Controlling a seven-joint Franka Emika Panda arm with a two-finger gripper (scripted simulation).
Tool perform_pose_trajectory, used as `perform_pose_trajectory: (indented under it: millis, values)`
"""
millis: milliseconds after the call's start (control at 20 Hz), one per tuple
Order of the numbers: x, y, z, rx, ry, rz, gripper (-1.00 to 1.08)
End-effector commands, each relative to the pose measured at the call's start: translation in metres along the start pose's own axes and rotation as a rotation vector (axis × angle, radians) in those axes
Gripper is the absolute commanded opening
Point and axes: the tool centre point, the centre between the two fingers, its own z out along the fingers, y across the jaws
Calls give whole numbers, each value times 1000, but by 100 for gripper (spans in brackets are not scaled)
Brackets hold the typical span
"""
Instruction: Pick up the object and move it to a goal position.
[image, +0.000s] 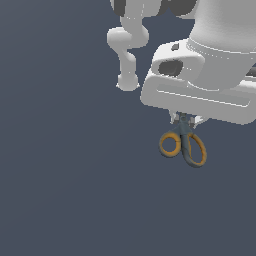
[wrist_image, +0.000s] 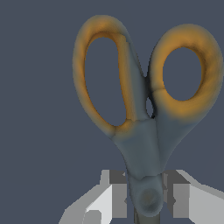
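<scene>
The object is a small pair of scissors with two orange loop handles and a grey-blue body. It hangs just under the big white hand of my gripper. In the wrist view the scissors fill the frame, and my gripper is shut on them at the pivot, one grey pad on each side. The handles stick out beyond the fingertips. The blades are hidden behind the fingers and the hand.
A plain dark blue-grey surface lies all around. The white arm links rise at the top of the exterior view. No other objects show.
</scene>
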Motion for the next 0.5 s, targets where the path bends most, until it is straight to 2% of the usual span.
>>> perform_pose_trajectory:
  millis: [0,450]
  values:
    - [0,-3,-10,0,0,0,-100]
    - [0,-10,-25,0,0,0,-100]
